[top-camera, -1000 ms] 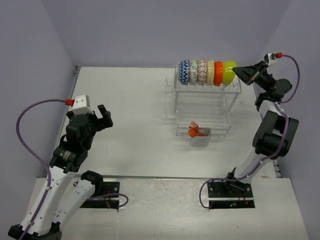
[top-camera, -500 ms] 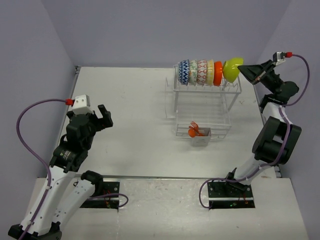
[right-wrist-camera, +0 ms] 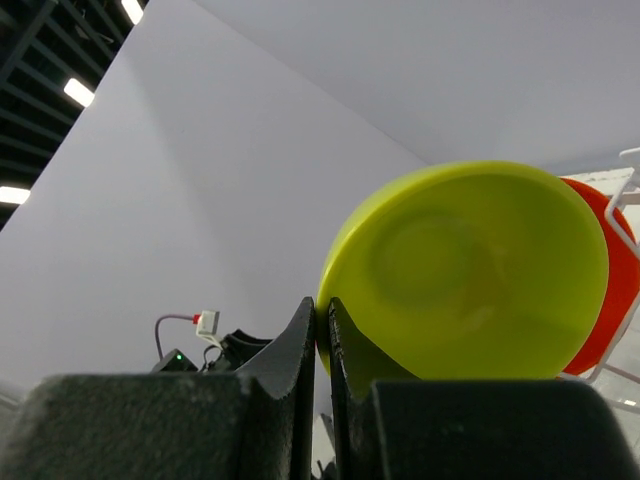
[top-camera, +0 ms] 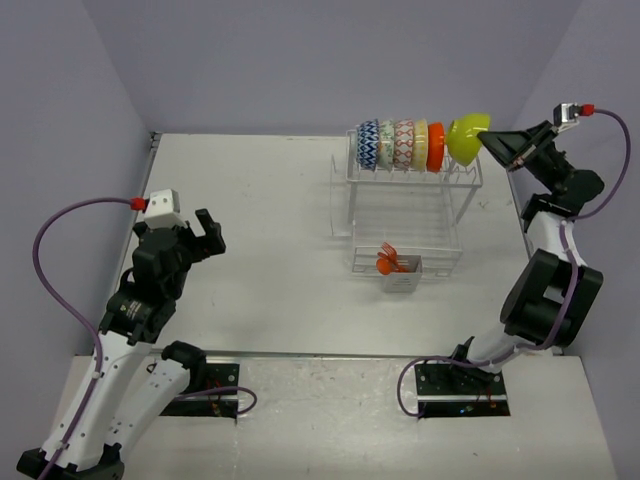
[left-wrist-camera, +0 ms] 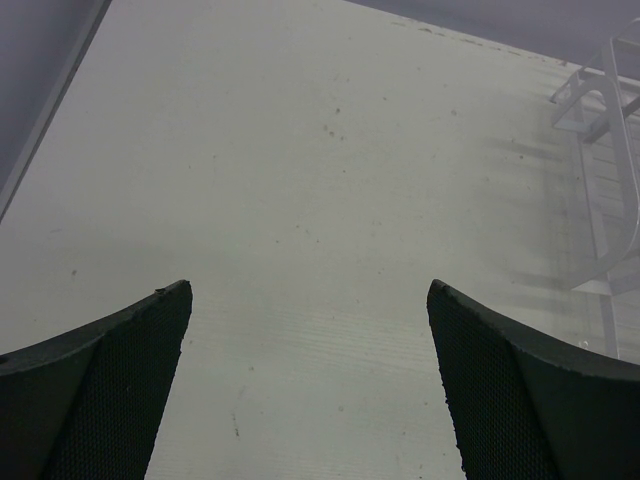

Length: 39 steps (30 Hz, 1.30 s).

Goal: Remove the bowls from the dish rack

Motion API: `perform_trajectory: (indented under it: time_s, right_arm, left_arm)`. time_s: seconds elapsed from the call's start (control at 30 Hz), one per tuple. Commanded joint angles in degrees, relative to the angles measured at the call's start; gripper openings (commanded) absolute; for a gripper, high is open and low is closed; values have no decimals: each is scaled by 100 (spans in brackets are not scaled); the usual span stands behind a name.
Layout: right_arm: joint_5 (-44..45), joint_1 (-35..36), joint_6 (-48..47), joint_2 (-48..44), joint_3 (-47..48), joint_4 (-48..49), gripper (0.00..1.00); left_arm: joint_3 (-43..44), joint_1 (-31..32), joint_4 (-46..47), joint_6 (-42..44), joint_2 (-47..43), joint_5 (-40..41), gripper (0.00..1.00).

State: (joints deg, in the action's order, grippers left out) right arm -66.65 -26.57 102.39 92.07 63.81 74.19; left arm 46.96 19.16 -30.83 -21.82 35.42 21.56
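The right gripper [top-camera: 487,138] has its fingers pinched on the rim of the lime-green bowl [top-camera: 465,138], which hangs tilted at the right end of the dish rack [top-camera: 410,178] top row, just beside the orange bowl [top-camera: 437,146] and a little higher. The other bowls [top-camera: 395,145] stand on edge in the slots. The left gripper [top-camera: 208,235] hovers over the table [top-camera: 270,210] with fingers spread wide, well apart from the rack
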Motion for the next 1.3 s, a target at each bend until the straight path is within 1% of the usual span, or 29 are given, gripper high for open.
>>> perform_trajectory:
  time_s: [0.0,0.27,0.37,0.43,0.47,0.5,0.53,0.57,0.6,0.63,0.67,0.7,0.73,0.77,0.8,0.83,0.87,0.9,0.93,1.0,1.03,1.1,1.13,1.17,1.27]
  right_arm:
    - [249,-6,0,-541,-26,1994,0]
    - [284,29,-8,-1261,-193,1994,0]
    - [153,300,-157,-1481,-264,1880,0]
    - [-49,590,-700,-1621,-264,1197,0]
    - [-267,957,-1059,-1727,-255,802,0]
    - [-356,1169,-2020,-2015,-246,-359,0]
    - [-392,1380,-2630,-2209,-238,-1162,0]
    - [-253,1835,-4194,-2429,-133,-2075,0]
    - [-95,2074,-5167,-2849,-10,-4233,0]
    - [133,2346,-6055,-3027,165,-5290,0]
    - [413,2984,-7474,-3168,471,-6058,0]
    - [895,3243,-7905,-3352,570,-7023,0]
    - [1074,3585,-8110,-3415,597,-7224,0]
    - [1206,3728,-8286,-3476,554,-7304,0]
    - [1442,3851,-8436,-3546,545,-7557,0]
    - [1714,4183,-8646,-3573,562,-7838,0]
    - [1987,4377,-9127,-3582,675,-8076,0]
    - [2520,4545,-9332,-3556,737,-8522,0]
    - [2926,4955,-9490,-3417,1008,-8831,0]
    - [3786,5301,-9851,-3214,1273,-9472,0]
    - [4087,5633,-9939,-3126,1309,-9519,0]
    - [4633,5942,-10177,-3055,1327,-9677,0]
    - [5079,6222,-10195,-2933,1405,-9791,0]
    - [5292,6390,-10465,-2862,1441,-9923,0]
    - [6005,6944,-10634,-2608,1564,-10117,0]
  left_arm:
    - [-47,-61,244,117,35,-47,100]
    - [-47,-105,235,82,26,-20,100]
    - [50,-123,218,-32,70,-169,100]
    - [269,-123,218,-234,105,-739,100]
    - [348,-123,226,-330,106,-1002,100]
    - [610,-114,235,-505,149,-1266,100]
    - [795,-114,244,-568,202,-1730,100]
    - [997,-114,227,-621,281,-1908,100]
    - [1513,-114,183,-656,473,-2014,100]
    - [1831,-114,52,-648,605,-2111,100]
    - [2148,-114,-71,-622,746,-2130,100]
    - [2890,-114,-212,-569,1078,-2130,100]
    - [3298,-114,-535,-534,1264,-2130,100]
    - [3659,-114,-695,-516,1431,-2243,100]
    - [4332,-114,-931,-516,1746,-2523,100]
    - [4618,-114,-995,-533,1897,-2699,100]
    - [4995,-114,-1030,-542,2020,-2962,100]
    - [5103,-105,-1013,-638,2248,-3191,100]
    - [5191,-105,-987,-708,2381,-3611,100]
    - [5367,-105,-1021,-857,2715,-4069,100]
    - [5394,-105,-1013,-911,2812,-4177,100]
    - [5429,-88,-952,-1034,3005,-4431,100]
    - [5455,-70,-925,-1060,3067,-4467,100]
    - [5525,8,-916,-1096,3189,-4476,100]
    - [5683,175,-881,-1218,3479,-4538,100]
